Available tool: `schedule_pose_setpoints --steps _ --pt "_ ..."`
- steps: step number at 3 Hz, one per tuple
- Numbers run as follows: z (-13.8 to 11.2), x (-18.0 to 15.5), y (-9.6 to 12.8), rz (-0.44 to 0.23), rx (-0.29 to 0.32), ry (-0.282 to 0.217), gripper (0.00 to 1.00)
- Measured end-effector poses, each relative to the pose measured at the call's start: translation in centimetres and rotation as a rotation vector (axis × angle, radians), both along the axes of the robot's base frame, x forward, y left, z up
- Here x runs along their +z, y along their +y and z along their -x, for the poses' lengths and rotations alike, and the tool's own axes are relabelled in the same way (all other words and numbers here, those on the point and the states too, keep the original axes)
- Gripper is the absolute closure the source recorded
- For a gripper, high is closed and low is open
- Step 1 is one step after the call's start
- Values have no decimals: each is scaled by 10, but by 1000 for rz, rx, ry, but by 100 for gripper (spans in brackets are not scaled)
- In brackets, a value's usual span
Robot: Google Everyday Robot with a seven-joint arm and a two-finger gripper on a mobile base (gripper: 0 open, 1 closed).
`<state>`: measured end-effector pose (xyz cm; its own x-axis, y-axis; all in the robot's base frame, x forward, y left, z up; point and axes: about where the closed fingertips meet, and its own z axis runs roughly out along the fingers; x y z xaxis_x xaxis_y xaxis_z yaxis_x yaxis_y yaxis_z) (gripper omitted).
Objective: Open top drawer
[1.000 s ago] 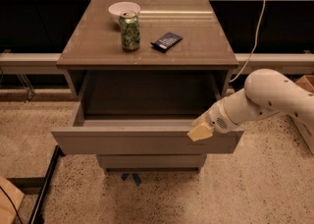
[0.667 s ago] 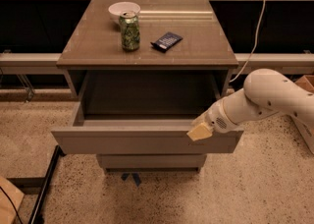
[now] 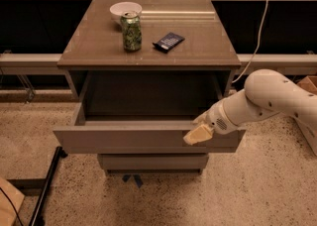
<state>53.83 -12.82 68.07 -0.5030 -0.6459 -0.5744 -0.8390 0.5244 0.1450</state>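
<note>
The top drawer (image 3: 119, 138) of the grey-brown cabinet stands pulled well out, and its deep dark box shows. Its flat front panel has no handle. My gripper (image 3: 199, 132) is at the right part of the drawer's front edge, with a cream fingertip (image 3: 198, 134) over the top rim of the panel. My white arm (image 3: 270, 98) reaches in from the right. A narrower drawer front (image 3: 152, 161) shows below it, shut.
On the cabinet top (image 3: 198, 36) stand a white bowl (image 3: 125, 9), a green can (image 3: 131, 31) and a dark blue packet (image 3: 168, 41). A black pole (image 3: 44, 186) lies on the speckled floor at the left. A white cable (image 3: 257, 31) hangs at the right.
</note>
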Motion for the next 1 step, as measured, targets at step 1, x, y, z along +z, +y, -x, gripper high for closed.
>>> schedule_pose_setpoints --steps 1 --pt "0 -1 1 0 2 1 0"
